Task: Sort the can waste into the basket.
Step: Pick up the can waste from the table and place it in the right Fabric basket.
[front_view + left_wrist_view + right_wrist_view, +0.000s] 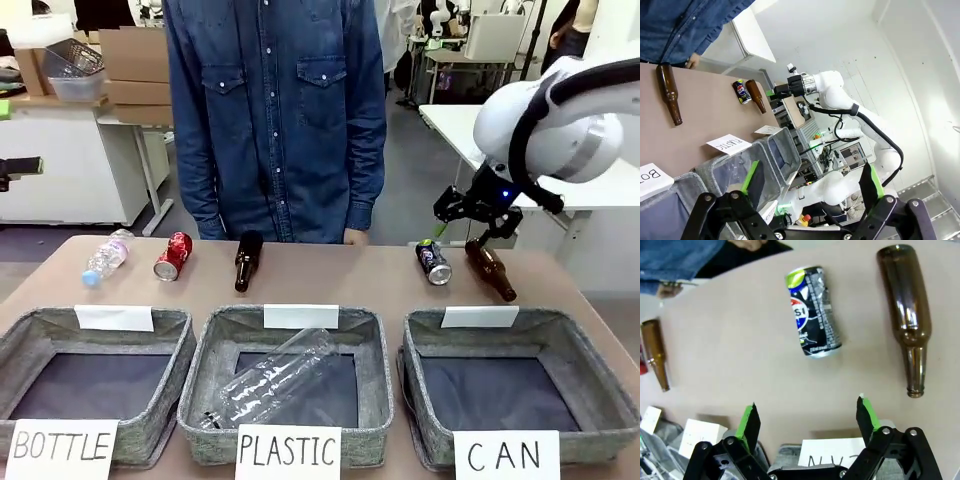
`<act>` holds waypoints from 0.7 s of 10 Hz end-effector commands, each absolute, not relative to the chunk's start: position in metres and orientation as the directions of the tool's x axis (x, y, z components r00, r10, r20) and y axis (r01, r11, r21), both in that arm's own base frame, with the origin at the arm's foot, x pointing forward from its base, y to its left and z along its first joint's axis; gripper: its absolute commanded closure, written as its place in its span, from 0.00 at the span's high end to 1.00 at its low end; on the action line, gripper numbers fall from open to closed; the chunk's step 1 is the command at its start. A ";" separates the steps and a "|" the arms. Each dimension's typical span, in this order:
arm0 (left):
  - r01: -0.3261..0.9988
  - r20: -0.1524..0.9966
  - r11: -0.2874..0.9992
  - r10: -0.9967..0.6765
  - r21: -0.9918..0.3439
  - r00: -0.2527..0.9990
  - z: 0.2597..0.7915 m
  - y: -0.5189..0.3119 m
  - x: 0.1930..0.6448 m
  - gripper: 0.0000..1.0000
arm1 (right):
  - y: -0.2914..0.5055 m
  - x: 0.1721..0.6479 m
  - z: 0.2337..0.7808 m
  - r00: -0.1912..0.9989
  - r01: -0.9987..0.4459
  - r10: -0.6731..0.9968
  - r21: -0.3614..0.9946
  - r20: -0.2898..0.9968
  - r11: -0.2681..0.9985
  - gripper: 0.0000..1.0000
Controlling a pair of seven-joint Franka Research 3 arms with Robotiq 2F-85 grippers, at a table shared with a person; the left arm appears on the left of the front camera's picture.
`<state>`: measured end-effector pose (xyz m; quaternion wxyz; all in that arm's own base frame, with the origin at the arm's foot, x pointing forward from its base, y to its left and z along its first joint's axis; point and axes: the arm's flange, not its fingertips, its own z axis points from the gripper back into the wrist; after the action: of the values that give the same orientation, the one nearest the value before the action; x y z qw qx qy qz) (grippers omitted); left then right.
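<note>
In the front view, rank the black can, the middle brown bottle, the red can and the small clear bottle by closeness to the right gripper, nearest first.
1. The black can, close by the right gripper, on the table's right side.
2. The brown bottle, at the middle.
3. The red can, on the left side.
4. The clear bottle, far left.

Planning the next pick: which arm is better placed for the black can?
Right. The right gripper, open, hovers just over the black can, which lies near the CAN basket; the left gripper is far from it.
</note>
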<state>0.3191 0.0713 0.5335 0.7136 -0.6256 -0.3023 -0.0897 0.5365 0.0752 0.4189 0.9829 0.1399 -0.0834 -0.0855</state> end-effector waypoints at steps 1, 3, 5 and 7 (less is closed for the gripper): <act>0.532 0.565 0.188 0.253 -0.825 0.786 0.535 0.071 0.320 1.00 | 0.067 0.522 0.431 0.962 0.153 -0.211 0.299 0.172 0.942 1.00; 0.532 0.565 0.188 0.253 -0.825 0.786 0.535 0.071 0.320 1.00 | 0.089 0.559 0.419 0.989 0.074 -0.081 0.065 0.121 0.995 1.00; 0.532 0.565 0.188 0.253 -0.825 0.786 0.535 0.071 0.320 1.00 | 0.121 0.605 0.394 0.975 -0.045 0.064 -0.090 0.211 0.995 1.00; 0.532 0.565 0.188 0.253 -0.825 0.786 0.535 0.071 0.320 1.00 | 0.124 0.626 0.371 0.968 -0.048 0.071 -0.098 0.241 0.994 1.00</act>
<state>0.3191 0.0712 0.5338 0.7137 -0.6252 -0.3026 -0.0902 0.6098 0.1230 0.3731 0.9925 -0.0402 -0.1039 0.0504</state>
